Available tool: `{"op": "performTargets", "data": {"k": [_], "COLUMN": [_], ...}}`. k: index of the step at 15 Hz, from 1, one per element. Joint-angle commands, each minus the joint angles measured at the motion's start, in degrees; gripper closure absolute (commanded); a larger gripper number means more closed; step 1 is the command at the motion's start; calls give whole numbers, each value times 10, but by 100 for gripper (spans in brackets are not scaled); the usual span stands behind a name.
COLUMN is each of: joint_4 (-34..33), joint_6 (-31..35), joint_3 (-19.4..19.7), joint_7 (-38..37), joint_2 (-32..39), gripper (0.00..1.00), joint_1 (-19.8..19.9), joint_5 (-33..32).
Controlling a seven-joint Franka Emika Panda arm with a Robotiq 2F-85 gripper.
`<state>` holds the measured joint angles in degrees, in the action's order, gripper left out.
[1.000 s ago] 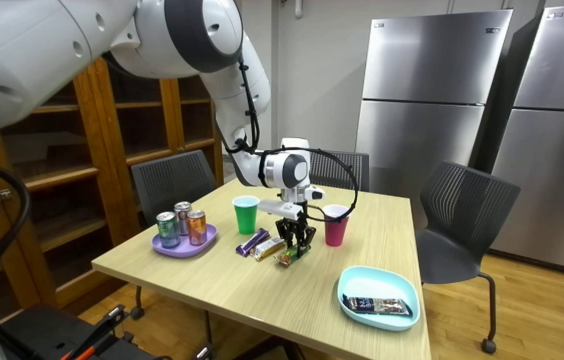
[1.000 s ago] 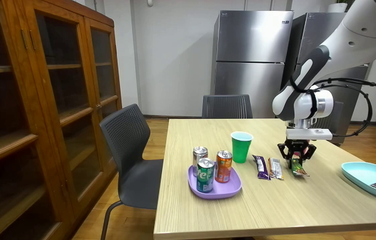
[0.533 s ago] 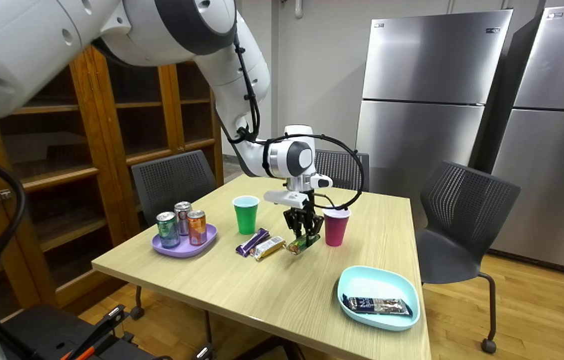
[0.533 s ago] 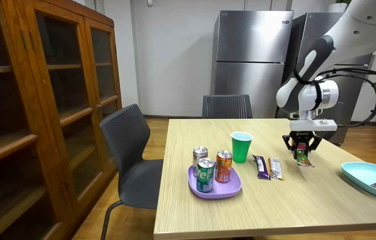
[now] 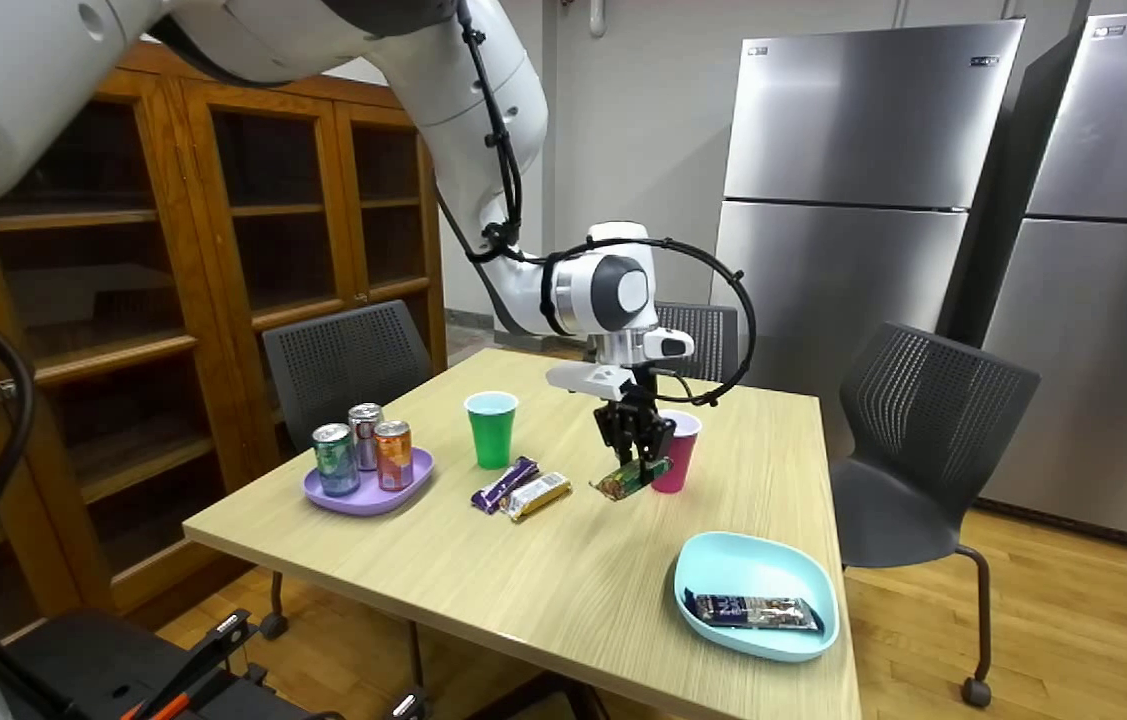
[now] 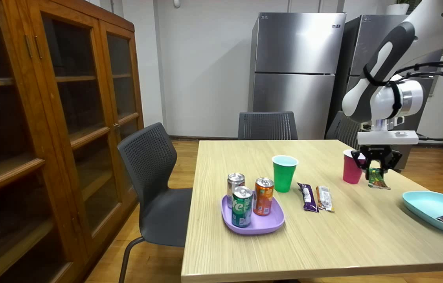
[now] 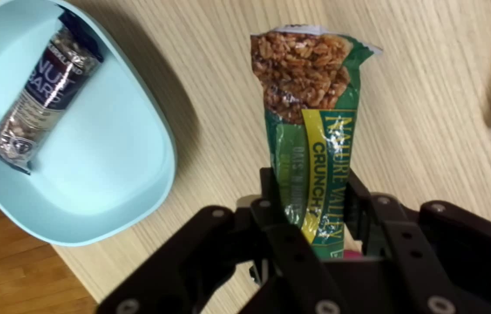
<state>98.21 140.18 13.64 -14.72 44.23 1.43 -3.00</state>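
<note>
Clearly, the wrist view shows the claw clamped across the granola bar; squeeze firmly, without crushing. In both exterior views the bar hangs above the tabletop; steer clear of the pink cup nearby.

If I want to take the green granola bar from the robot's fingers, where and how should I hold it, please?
Take the green granola bar, I think, by its brown end, pinching across the narrow width and coming from beyond that end. It sticks out well past the fingers, which grip the bar's two long sides nearer its other end.
</note>
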Motion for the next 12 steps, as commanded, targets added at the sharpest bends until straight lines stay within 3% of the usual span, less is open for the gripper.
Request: {"op": "performTargets", "data": {"k": [1, 12], "joint_4": [53, 41], "joint_6": [16, 17], "joint_3": [22, 77], "joint_7": [-44, -146], "joint_2": [-39, -21], "gripper": [88, 88], "joint_1": [-2, 35], "joint_5": [-7, 20]}}
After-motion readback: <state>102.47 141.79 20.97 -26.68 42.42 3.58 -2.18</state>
